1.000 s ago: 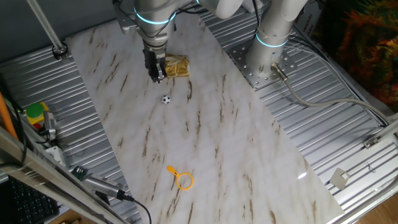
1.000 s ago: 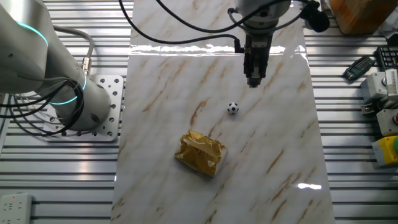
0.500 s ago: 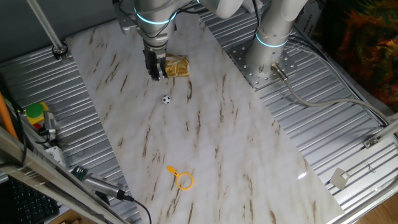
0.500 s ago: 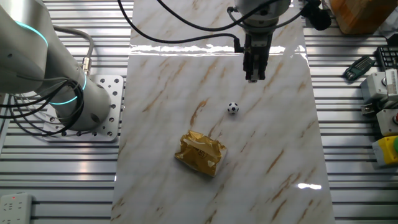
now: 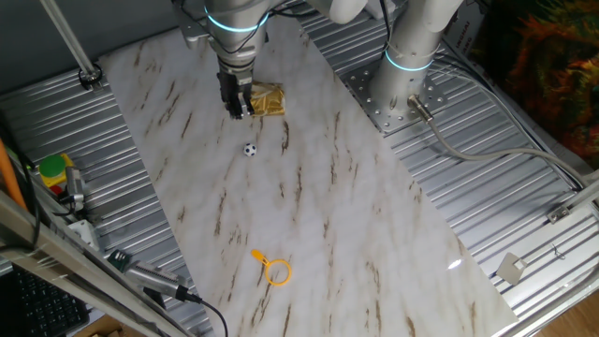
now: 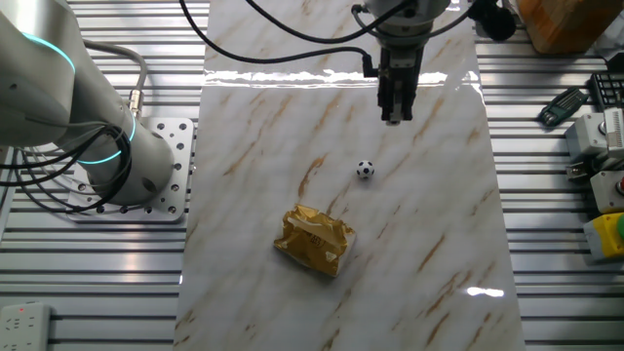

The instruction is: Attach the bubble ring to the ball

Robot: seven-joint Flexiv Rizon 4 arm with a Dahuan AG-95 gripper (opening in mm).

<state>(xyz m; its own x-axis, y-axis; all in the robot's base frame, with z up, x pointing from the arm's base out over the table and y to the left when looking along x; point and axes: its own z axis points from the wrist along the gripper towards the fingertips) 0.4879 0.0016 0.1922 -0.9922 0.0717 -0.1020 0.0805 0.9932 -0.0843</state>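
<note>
The ball (image 5: 249, 149) is tiny, white with black patches, and lies on the marble board; it also shows in the other fixed view (image 6: 365, 170). The bubble ring (image 5: 274, 270), an orange-yellow hoop with a short handle, lies flat near the board's front edge, far from the ball. It is out of frame in the other fixed view. My gripper (image 5: 240, 110) hangs above the board, just beyond the ball and above it, fingers pointing down and close together, holding nothing. It also shows in the other fixed view (image 6: 392, 117).
A crumpled gold foil wrapper (image 5: 265, 99) lies beside the gripper, also seen in the other fixed view (image 6: 316, 240). A second arm's base (image 5: 404, 89) stands on the right. Tools and a yellow-green block (image 5: 54, 171) sit on the left rack.
The gripper has risen a little and drawn slightly away from the ball. The ball, ring and wrapper have not moved.
</note>
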